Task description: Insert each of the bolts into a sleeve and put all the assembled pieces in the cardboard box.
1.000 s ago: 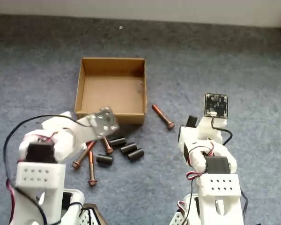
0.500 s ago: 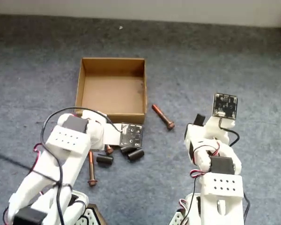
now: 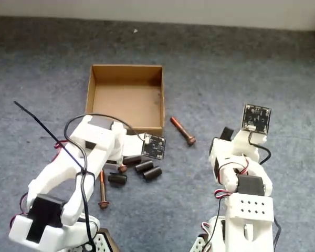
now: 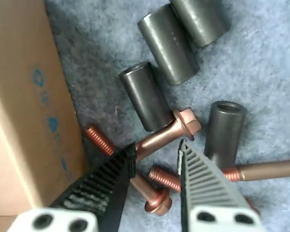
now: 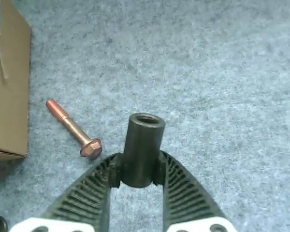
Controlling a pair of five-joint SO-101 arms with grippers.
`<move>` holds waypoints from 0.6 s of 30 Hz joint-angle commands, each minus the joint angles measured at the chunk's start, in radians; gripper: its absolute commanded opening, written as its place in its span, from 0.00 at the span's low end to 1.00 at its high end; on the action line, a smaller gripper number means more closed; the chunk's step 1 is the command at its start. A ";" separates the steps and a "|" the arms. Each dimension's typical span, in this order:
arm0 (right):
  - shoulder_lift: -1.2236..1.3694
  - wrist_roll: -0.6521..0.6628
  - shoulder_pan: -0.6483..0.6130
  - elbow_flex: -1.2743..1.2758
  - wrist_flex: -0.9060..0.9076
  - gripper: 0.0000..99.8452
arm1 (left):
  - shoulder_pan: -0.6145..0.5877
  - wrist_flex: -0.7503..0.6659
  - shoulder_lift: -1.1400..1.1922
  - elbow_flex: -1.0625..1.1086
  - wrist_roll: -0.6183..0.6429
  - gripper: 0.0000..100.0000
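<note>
— Since the bolts and sleeves look to be solid metal, how is their handling to be judged?

— They are judged stiff, smooth and heavy for their size, and nothing fragile is seen. Slipping and rolling are to be feared rather than crushing.

— Where is the sleeve (image 5: 142,142) kept?

— It is clamped upright in the right tool (image 5: 137,163), gripped low on its wall with the open bore left free above. It is held over the grey surface (image 3: 226,63), right of centre in the high view.

— And the left tool (image 4: 156,147)?

— It is parted narrowly, its jaws set to either side of the shank of a copper bolt (image 4: 162,135), with nothing clamped yet. That bolt lies in the heap just below the cardboard box (image 3: 123,100), left of centre in the high view, its head just beside a loose sleeve (image 4: 144,96).

— Where should it be taken?

— The plain shank near the head is judged best, so that the threaded end is left free for the bore. A firm squeeze is called for, since a round rod can twist between ridged faces. Other bolts lie close beneath and may be dragged along.

— Is anything set apart?

— A lone bolt (image 3: 182,130) lies just right of the box's lower right corner.
</note>
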 commanded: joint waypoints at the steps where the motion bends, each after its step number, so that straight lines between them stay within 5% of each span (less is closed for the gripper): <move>1: -0.008 -0.011 0.010 -0.012 -0.022 0.00 | -0.007 -0.018 0.061 -0.031 -0.267 0.17; 13: -0.008 -0.008 0.007 -0.012 -0.022 0.00 | -0.004 -0.135 0.148 -0.028 -0.218 0.17; 18: -0.008 -0.008 0.007 -0.012 -0.022 0.00 | 0.061 -0.129 0.147 -0.033 -0.103 0.03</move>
